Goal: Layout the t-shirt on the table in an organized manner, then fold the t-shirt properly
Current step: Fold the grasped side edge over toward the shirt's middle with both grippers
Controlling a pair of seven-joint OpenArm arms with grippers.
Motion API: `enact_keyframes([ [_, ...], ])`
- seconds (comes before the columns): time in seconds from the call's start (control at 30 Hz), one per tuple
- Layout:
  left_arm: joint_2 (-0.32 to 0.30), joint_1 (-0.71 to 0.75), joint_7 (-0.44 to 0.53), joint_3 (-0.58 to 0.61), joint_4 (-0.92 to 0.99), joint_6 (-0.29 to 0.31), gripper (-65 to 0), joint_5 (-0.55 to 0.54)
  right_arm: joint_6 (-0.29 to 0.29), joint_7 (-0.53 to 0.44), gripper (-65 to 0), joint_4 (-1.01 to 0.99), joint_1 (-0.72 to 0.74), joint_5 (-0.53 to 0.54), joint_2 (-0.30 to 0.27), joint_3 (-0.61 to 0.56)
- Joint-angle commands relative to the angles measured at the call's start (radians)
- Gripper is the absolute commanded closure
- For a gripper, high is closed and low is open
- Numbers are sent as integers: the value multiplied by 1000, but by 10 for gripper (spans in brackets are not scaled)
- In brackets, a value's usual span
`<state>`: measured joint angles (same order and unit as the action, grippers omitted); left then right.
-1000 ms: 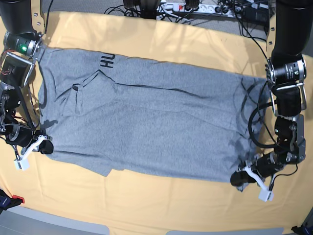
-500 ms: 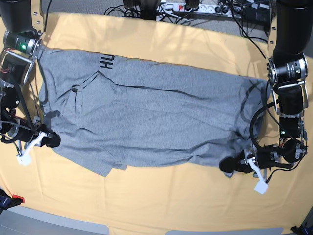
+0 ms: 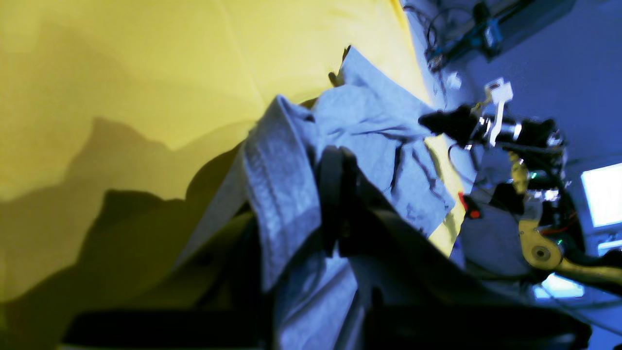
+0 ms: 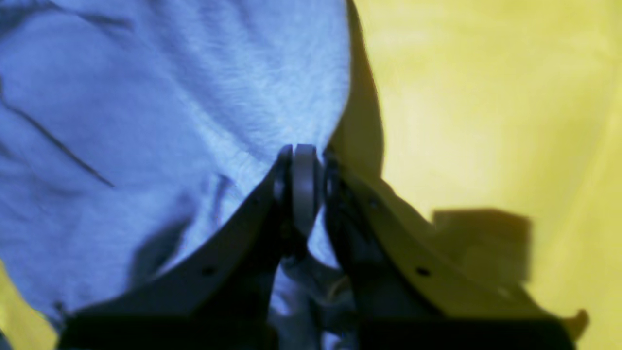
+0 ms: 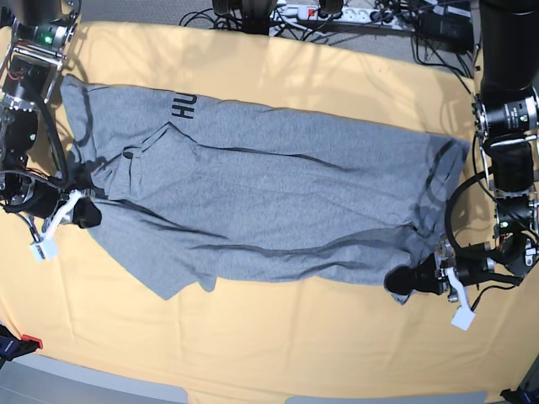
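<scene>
The heather-grey t-shirt [image 5: 269, 210] lies spread lengthwise across the table [image 5: 295, 353], with black lettering [image 5: 184, 105] showing near its far left. My right gripper [image 5: 84, 215] is shut on the shirt's near-left edge; the right wrist view shows its fingertips [image 4: 284, 167] pinching a ridge of grey cloth [image 4: 146, 97]. My left gripper [image 5: 402, 282] is shut on the near-right hem corner. In the left wrist view the hem [image 3: 277, 184] drapes over the closed fingers [image 3: 335, 194], and the right gripper [image 3: 437, 121] shows across the shirt.
Cables and a power strip [image 5: 320, 13] run along the table's far edge. A small red-and-black object [image 5: 17, 345] sits at the near-left corner. Bare orange cloth stretches along the front [image 5: 253, 362] and the far side [image 5: 278, 67].
Both grippers have carried the shirt's near edge away from the table's front, toward the far side. The near-left sleeve now trails below the raised edge.
</scene>
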<state>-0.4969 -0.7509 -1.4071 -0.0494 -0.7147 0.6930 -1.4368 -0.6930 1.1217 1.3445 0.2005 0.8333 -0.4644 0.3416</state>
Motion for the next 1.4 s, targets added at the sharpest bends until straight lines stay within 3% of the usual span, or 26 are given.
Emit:
enact_keyframes([
  [0.0, -23, -36, 11, 13, -32, 5, 0, -36, -5, -37, 0, 22, 24, 1, -26, 5],
  [0.17, -57, -34, 11, 74, -65, 5, 0, -36, -5, -41, 0, 22, 24, -4, -30, 5],
  [0.47, -111, 64, 11, 80, -154, 5, 0, -39, -5, -41, 0, 22, 24, -23, -37, 8],
  [0.73, -197, 142, 11, 79, -369, 5, 0, -39, -5, -48, 0, 22, 24, -23, -37, 8],
  [0.93, -265, 142, 42, 79, -427, 5, 0, -39, -5, -47, 0, 22, 24, -23, -37, 8],
  [1.37, -280, 262, 11, 79, -494, 5, 0, -47, -5, 10, 0, 22, 24, -19, -38, 8],
])
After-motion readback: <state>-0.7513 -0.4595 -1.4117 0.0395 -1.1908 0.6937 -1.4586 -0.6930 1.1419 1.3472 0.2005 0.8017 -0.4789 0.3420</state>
